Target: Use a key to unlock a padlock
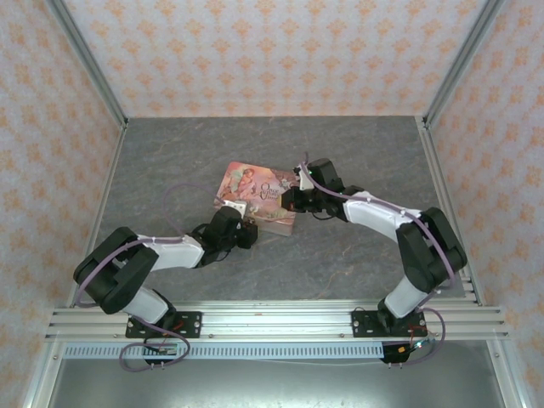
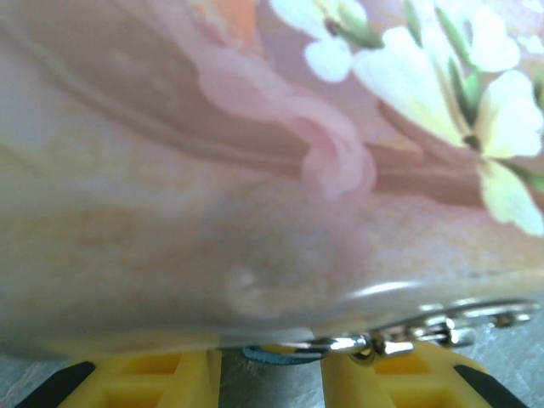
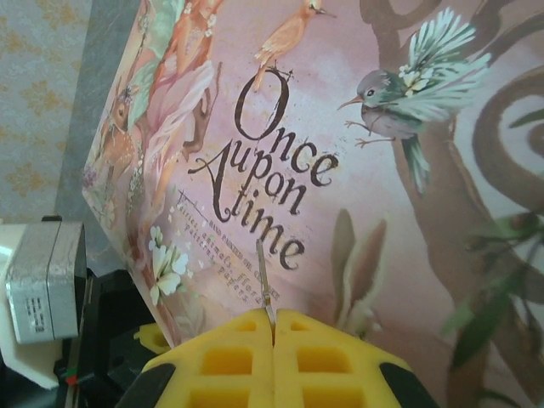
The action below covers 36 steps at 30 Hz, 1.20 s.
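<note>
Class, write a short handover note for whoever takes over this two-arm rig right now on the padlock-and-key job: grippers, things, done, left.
Left gripper: fingers apart at the lower edge of the pink tin. A teal sliver, likely the padlock, lies in the gap; whether it is clamped cannot be told.
Right gripper: shut on a thin silvery strip, likely the key, pointing at the tin's lid.
Done: key in the gripper.
Left: bring key to padlock, insert, turn.

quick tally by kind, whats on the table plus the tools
pink tin: 1
teal padlock: 1
key: 1
silvery chain: 1
tools: 2, left tool and right tool
total: 6
</note>
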Available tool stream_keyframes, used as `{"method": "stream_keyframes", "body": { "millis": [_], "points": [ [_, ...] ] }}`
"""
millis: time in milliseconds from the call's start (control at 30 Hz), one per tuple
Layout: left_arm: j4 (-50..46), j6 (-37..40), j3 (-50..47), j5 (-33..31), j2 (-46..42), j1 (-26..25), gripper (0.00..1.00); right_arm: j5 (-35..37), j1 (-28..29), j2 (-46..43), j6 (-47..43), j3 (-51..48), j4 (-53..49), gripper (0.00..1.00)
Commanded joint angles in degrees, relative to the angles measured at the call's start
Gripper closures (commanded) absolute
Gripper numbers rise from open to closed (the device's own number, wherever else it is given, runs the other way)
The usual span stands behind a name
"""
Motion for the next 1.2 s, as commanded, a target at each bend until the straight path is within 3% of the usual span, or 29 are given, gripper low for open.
{"method": "stream_keyframes", "body": {
  "millis": [0,467,733,1167],
  "points": [
    [-0.9,-3.8,3.0,0.2,-2.7,-0.5,0.67,3.6,0.5,-5.4,-4.4,-3.0,-2.5,1.0],
    [-9.7,-17.8,8.2,6.1,-4.8,-0.5,0.7,5.8,5.7,-18.2,-8.3,-21.0,11.4,1.0],
    [-12.3,-24.3,11.0,8.5,-4.9,-0.5,0.71,8.6,11.9,-12.4,-12.0,-21.9,16.4,1.0],
    [-13.5,-32.6,12.4,10.6,-4.2,-0.5,0.74,8.0,12.3,-4.6,-15.3,-19.8,23.0,1.0]
  ]
}}
